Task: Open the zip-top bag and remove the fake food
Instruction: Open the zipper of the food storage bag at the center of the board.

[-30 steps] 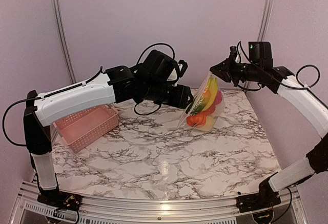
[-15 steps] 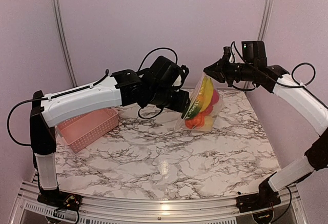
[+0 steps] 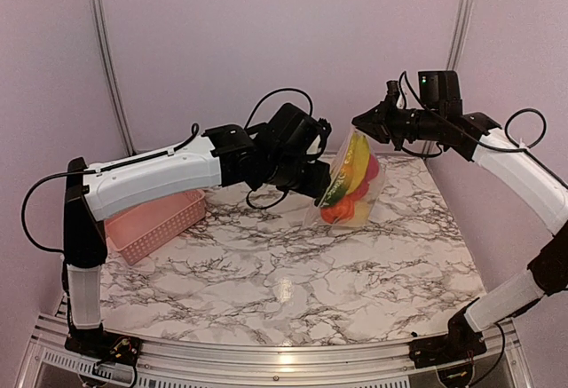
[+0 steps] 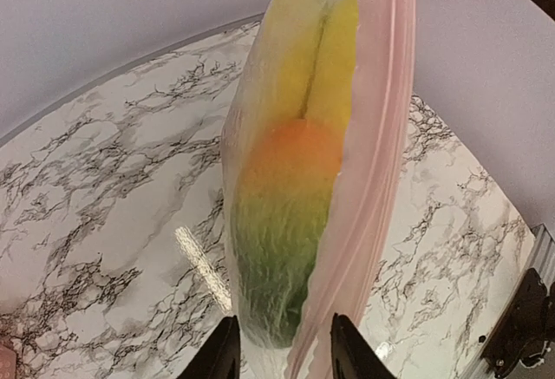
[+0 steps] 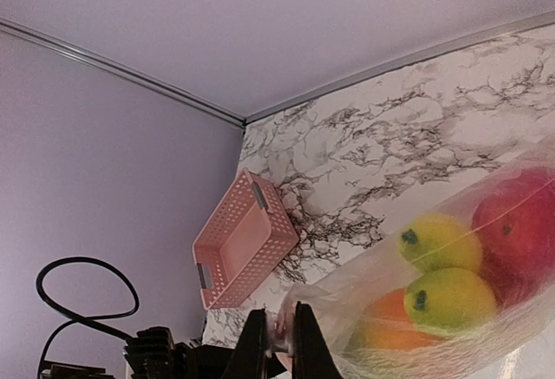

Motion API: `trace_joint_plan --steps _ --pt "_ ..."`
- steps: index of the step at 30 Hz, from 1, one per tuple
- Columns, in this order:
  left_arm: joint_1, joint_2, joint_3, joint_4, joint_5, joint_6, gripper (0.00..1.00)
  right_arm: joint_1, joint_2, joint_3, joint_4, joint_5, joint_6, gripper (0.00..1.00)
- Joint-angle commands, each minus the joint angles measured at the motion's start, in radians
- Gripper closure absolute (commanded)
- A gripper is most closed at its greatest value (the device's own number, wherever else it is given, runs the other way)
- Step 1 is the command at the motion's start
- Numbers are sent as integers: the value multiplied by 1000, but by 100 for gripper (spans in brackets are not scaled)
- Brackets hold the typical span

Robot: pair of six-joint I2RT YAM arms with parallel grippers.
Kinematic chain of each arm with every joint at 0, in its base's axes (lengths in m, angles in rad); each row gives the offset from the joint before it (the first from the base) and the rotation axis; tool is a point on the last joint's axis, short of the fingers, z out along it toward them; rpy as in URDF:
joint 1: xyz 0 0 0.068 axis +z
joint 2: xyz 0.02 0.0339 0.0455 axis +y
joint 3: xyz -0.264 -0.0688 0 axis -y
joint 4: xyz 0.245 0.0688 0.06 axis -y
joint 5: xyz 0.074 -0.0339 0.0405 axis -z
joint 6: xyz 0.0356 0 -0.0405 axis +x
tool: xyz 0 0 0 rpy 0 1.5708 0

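The zip-top bag hangs above the back of the table, its top corner pinched in my shut right gripper. That pinch also shows in the right wrist view, right gripper on bag. The fake food sits inside: yellow bananas, an orange piece, a green piece, lemons and a red fruit. My left gripper is at the bag's left side. Its jaws straddle the bag's pink zip edge, left gripper part open with gaps showing.
A pink slatted basket stands at the left of the marble table, behind my left arm; it also shows in the right wrist view. Pale walls with metal rails close off the back and sides.
My left gripper has moved down with its jaws around the bag's edge, and the jaws have narrowed. The right gripper shifted the bag slightly left, then held still.
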Motion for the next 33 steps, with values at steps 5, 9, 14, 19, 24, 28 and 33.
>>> trace_joint_plan --steps 5,9,14,19,24,28,33 --pt "-4 37 58 -3 -49 3 70 36 -6 16 36 2 10 100" --pt "-4 53 78 -2 -43 8 75 52 -4 17 38 8 8 100" --pt "-4 65 86 -1 -15 4 78 55 -4 10 39 11 7 100" --pt "-4 61 89 11 11 -14 100 64 -5 3 49 11 0 100" --pt "-4 25 40 70 46 -76 100 66 -18 -11 52 27 -34 95" --pt "-4 -20 -18 134 76 -160 100 66 -46 -16 36 64 -80 72" --pt "-1 -51 -61 209 119 -252 100 66 -100 -22 0 125 -148 50"
